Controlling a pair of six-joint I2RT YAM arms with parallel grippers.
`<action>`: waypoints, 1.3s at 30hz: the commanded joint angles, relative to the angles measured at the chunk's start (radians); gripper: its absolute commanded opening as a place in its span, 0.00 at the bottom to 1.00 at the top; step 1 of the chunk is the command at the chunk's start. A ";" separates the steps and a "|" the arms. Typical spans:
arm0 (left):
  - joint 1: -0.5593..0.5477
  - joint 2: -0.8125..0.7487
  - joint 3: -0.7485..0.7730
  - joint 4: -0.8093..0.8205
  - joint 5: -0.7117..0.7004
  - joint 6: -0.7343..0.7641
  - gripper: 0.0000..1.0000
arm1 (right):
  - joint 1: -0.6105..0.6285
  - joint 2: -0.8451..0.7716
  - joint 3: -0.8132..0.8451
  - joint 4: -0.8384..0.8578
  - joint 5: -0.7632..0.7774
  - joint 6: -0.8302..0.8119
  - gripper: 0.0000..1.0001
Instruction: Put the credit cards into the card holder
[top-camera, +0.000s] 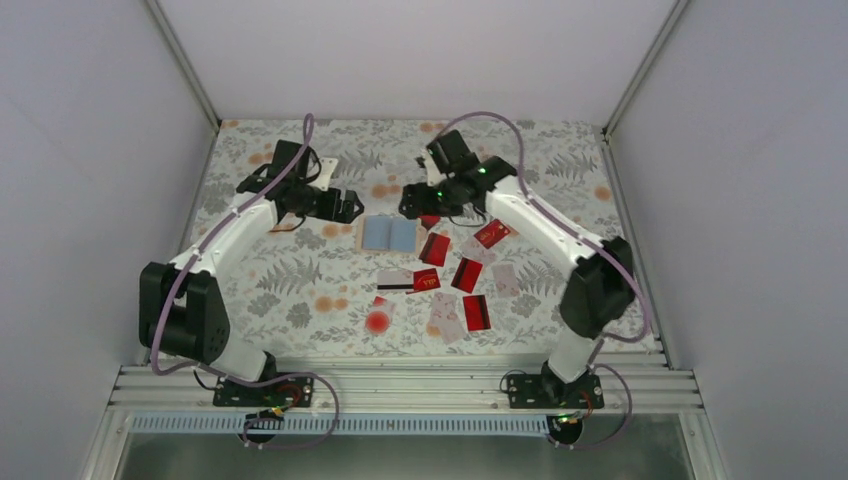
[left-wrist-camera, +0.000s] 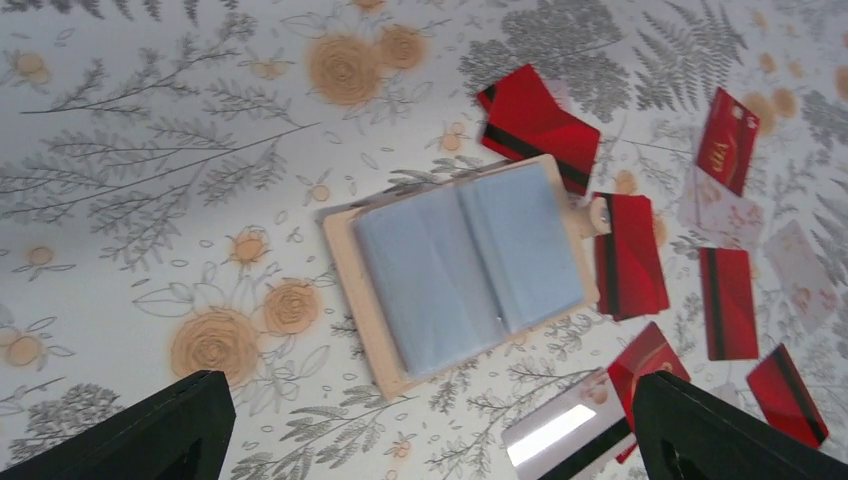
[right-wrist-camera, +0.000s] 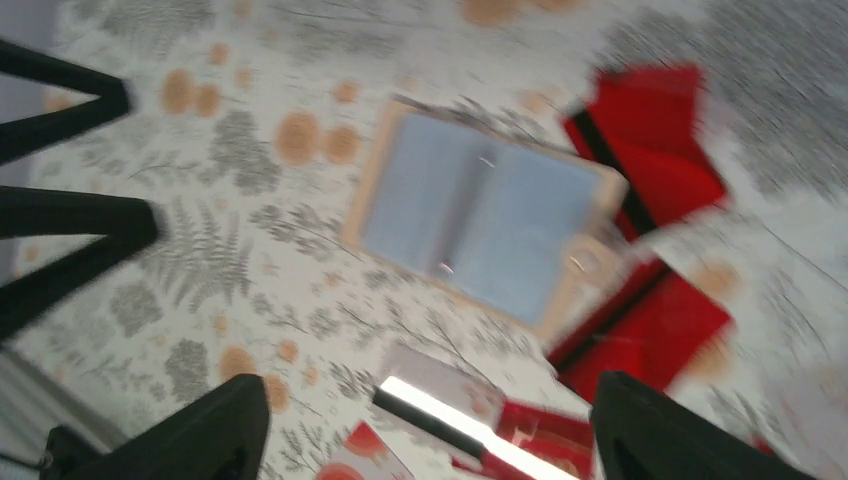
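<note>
Left claw (top-camera: 350, 206) and right claw (top-camera: 408, 204) outstretched toward each other, agape, empty, near the card holder (top-camera: 388, 234)

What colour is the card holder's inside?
The card holder lining is light blue; best in left wrist view.

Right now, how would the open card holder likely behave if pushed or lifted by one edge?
The card holder lies flat and thin, so a push probably slides it over the tablecloth. Its centre fold suggests it may flop shut when lifted. Its blue sleeves look smooth, possibly slippery.
</note>
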 joint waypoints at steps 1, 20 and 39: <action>-0.026 -0.052 -0.047 0.058 0.142 0.062 1.00 | -0.010 -0.144 -0.195 -0.099 0.220 0.058 0.85; -0.316 -0.140 -0.183 0.142 0.091 0.060 0.92 | 0.092 -0.422 -0.720 -0.237 0.131 0.276 0.99; -0.332 -0.249 -0.274 0.130 0.012 0.026 0.88 | 0.410 -0.207 -0.756 -0.020 0.280 0.119 0.96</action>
